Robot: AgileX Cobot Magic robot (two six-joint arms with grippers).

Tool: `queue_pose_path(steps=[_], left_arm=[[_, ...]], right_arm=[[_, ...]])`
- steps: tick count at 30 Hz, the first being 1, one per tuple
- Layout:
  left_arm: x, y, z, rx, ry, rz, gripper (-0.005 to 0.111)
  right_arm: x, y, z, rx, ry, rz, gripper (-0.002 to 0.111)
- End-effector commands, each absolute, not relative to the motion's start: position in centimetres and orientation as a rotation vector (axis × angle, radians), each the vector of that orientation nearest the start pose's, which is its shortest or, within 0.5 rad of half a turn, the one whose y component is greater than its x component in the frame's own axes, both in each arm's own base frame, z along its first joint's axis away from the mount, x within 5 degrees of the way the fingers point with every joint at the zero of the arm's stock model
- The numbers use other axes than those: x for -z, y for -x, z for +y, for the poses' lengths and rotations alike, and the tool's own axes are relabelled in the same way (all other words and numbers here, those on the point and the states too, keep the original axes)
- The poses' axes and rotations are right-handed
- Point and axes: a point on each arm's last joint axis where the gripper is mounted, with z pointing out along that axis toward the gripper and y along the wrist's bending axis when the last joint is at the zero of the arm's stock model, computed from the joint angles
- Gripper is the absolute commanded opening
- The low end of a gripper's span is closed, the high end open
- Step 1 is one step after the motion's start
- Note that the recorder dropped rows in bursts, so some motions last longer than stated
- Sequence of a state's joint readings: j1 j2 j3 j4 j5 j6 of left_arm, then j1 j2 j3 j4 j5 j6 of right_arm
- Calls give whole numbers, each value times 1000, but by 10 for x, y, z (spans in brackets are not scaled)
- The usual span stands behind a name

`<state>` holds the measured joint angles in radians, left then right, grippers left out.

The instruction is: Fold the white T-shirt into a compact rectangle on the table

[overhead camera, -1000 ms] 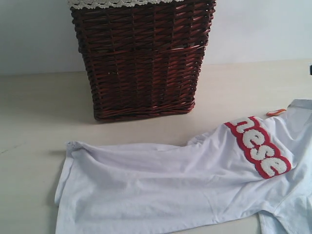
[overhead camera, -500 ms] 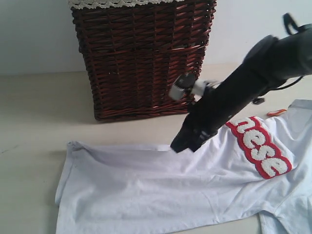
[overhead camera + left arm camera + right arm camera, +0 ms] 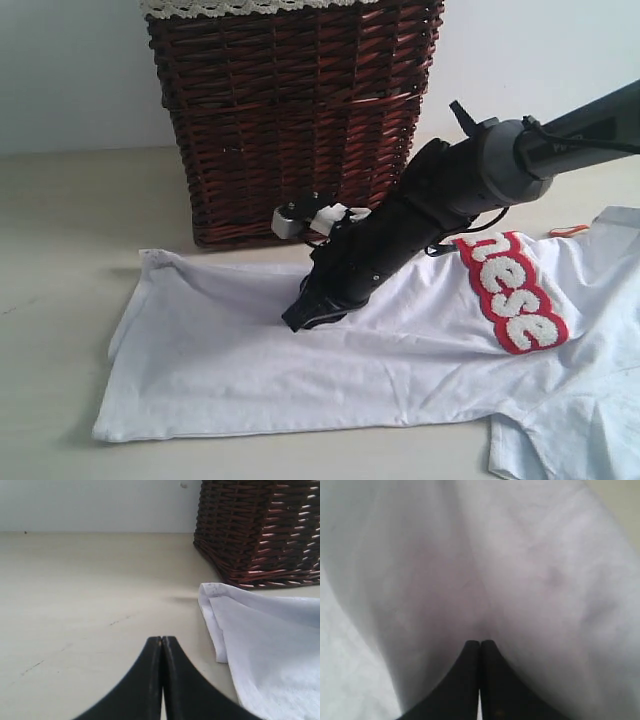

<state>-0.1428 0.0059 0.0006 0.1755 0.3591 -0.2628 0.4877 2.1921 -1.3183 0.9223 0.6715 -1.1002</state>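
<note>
White T-shirt (image 3: 220, 370) flat on the counter (image 3: 60, 230)
It spans 8 to 4 o'clock, the wicker basket (image 3: 290, 120) at 12. Right jaws clenched, tips down on its cloth at centre; left jaws clenched above the counter beside its edge.

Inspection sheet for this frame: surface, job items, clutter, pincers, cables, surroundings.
Surface: table pale, faint scuffs.
Job's things: T-shirt folded lengthwise, lettering up, cut off at the right edge.
Clutter: basket behind the shirt; small orange tag by the shirt's far edge.
Pincers: right pincer shut, tip on the shirt, pinch not discernible; left pincer shut, over bare table, apart from the shirt.
Cables: dark cable along the right arm.
Surroundings: plain white wall.
</note>
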Motion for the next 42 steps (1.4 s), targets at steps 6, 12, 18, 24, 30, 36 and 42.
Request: queue_pose_path(steps=[6,12,18,24,30,36,42], left_arm=[[-181,-53,-3,125,2,1837,1],[-181,-53,-3,125,2,1837,1],[-181,-53,-3,125,2,1837,1],[-181,-53,-3,125,2,1837,1],[-181,-53,-3,125,2,1837,1],[-181,-53,-3,125,2,1837,1],[-181,-53,-3,125,2,1837,1]], right_arm=[[-91,-324,248,-1019,1234,2628,0],[-82,-310,251,-1092,1278,2727,0],[-129,-300,257,-1319,1397,2533,0],[-160,-303,265,-1282,1361,2365,3],[-159,-267,299,-1241,1776,2038,46],[-142,-247,328,-1263,1652,2211,51],[-142,-248,328,-1244,1650,2198,29]])
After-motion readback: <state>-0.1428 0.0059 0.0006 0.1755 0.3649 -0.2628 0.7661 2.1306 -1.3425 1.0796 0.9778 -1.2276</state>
